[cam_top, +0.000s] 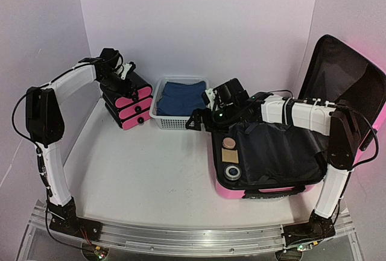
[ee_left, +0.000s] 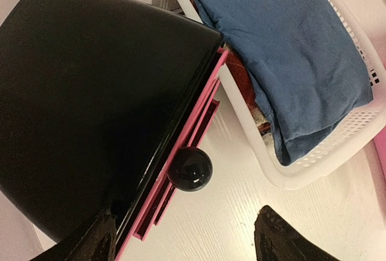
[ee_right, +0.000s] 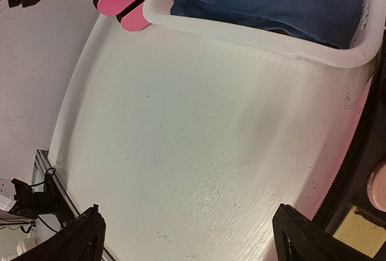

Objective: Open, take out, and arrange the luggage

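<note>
Pale walls (cam_top: 199,20) enclose a white table (cam_top: 151,176); soft even light

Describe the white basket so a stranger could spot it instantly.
Find the big open pink suitcase on the right. Just left of it, near the back wall, sits the white mesh basket. Unlike the black-and-pink drawer unit beside it, it holds folded blue cloth.

Glossy pink luggage (cam_top: 222,189), white plastic basket (cam_top: 171,123)

Open on the counter's right side: pink hard-shell luggage (cam_top: 277,152), base flat, black-lined lid raised behind, black fabric loose across base.
</note>
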